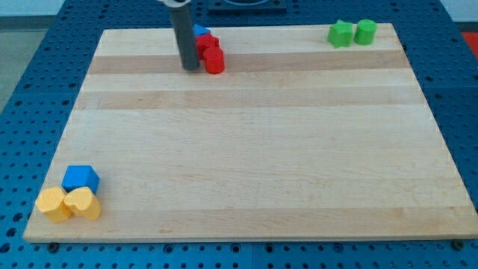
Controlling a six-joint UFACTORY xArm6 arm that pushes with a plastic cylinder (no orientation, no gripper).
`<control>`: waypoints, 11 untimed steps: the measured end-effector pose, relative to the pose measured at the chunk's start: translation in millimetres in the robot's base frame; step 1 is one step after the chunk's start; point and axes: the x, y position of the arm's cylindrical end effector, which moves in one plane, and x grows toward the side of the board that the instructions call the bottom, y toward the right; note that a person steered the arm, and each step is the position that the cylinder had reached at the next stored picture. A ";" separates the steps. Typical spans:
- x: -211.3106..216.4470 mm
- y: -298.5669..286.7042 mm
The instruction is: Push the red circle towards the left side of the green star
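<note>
A lab bench: a wooden board (246,149) lies on a blue perforated table (30,90).

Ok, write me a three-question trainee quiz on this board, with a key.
1. True or false: my tip is just to the view's left of the red circle.
2. What sits beside the green star on the view's right? A) green circle B) blue cube C) yellow heart
3. Fill in: the yellow blocks lie in the view's bottom-____ corner.

Key: 1 true; 2 A; 3 left.
</note>
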 end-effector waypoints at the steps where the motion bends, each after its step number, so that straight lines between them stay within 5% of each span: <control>1: -0.2 39.8; 5: -50.5 145.3; 7: 16.7 124.4; 8: 12.1 152.2; 11: -59.0 172.6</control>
